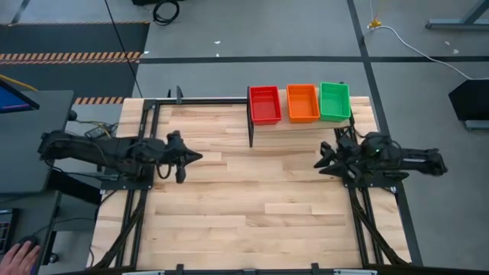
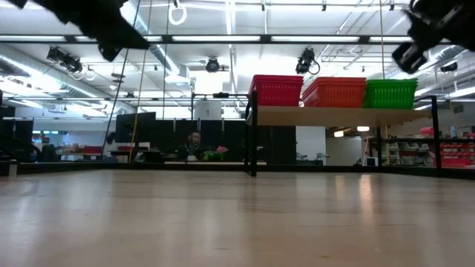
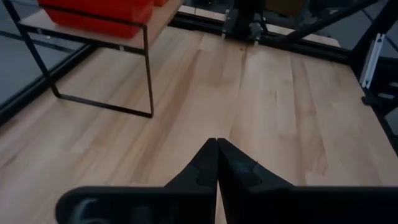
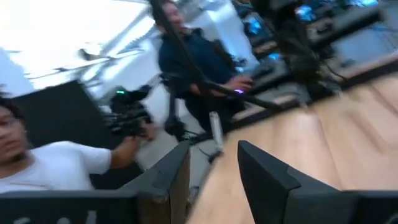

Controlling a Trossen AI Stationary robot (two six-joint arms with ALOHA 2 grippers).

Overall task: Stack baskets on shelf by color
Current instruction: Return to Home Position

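Sitting along the shelf (image 2: 334,115) at the far edge of the surface (image 1: 260,206), the baskets (image 2: 335,92) formed a red stack (image 1: 265,105), an orange stack (image 1: 303,102) and a green stack (image 1: 335,101), left to right. They stood just beside one another, the row parallel to that edge. Both arms were raised at their own sides, well apart from the shelf. The left tool (image 1: 195,158) pointed inward, fingers pressed together on nothing, with the red stack its nearest. The right tool (image 1: 321,162) was empty, fingers a narrow gap apart, and was nearer the green stack. Sorting looked finished. Bare surface between the tools seemed to leave ample room for retiring.
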